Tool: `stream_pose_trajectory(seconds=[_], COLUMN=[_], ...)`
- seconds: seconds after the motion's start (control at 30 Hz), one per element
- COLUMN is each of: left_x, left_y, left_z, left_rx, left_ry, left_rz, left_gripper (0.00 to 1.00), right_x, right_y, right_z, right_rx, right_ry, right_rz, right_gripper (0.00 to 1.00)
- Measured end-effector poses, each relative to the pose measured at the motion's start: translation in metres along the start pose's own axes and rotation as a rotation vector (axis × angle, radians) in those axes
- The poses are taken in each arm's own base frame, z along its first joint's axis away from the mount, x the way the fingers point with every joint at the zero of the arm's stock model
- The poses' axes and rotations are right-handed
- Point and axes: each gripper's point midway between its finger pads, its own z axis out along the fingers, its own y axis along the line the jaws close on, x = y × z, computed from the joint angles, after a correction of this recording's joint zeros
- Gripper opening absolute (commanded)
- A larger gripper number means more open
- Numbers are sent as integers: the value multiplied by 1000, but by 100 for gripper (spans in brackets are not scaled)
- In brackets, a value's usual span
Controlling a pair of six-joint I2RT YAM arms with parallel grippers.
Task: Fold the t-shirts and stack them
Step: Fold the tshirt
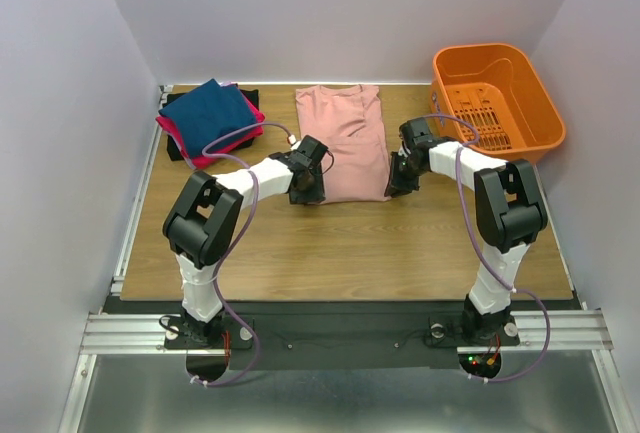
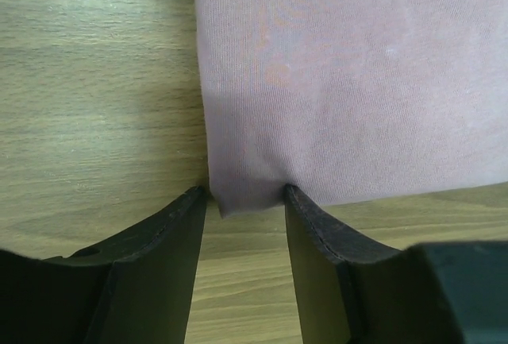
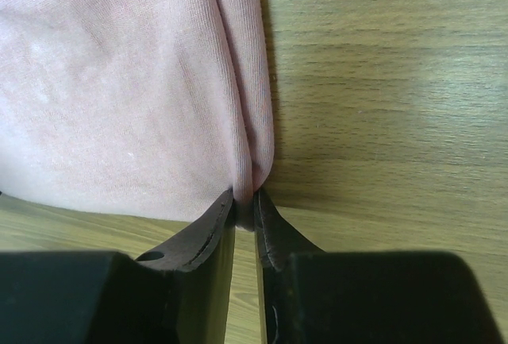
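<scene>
At the upper left of the overhead view the stack of folded shirts (image 1: pixel 210 119) sits on the table (image 1: pixel 350 253), navy on top, with magenta and black showing beneath. It looks like the pile the next shirt will join.

Just right of it, at upper centre, the pink shirt (image 1: pixel 341 141) lies flat as a long folded panel. The left gripper (image 2: pixel 246 195) is at its lower left corner. Its fingers are about half apart and straddle the corner without pinching it, probably lined up for a grasp.

At the lower right corner the right gripper (image 3: pixel 244 201) has narrow fingers clamped on the doubled edge. Holding both near corners would allow an even fold away from the arms.

The orange basket (image 1: pixel 497 99) stands at the upper right, apart from the shirt.
</scene>
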Motion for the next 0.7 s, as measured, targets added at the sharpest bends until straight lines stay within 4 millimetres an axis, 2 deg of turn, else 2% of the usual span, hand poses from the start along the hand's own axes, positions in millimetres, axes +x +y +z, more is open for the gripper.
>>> stream_pose_trajectory(seconds=[0.03, 0.17, 0.23, 0.3, 0.33, 0.37, 0.4, 0.7], left_x=[0, 0, 0, 0, 0, -1, -1, 1], left_y=[0, 3, 3, 3, 3, 2, 2, 1], left_z=[0, 0, 1, 1, 1, 1, 1, 0], left_rx=[-2, -16, -19, -20, -19, -18, -17, -7], left_ry=[0, 1, 2, 0, 0, -1, -2, -11], left_rz=[1, 3, 0, 2, 2, 4, 4, 4], left_gripper=[48, 29, 28, 19, 10, 9, 0, 0], right_x=[0, 1, 1, 1, 1, 1, 1, 6], right_y=[0, 1, 1, 1, 1, 1, 1, 2], right_z=[0, 0, 0, 0, 0, 0, 0, -2], right_rx=[0, -4, -6, -6, -6, -7, -7, -21], right_ry=[0, 3, 4, 4, 4, 5, 4, 7], right_rz=[0, 0, 0, 0, 0, 0, 0, 0], right_gripper=[20, 12, 8, 4, 2, 1, 0, 0])
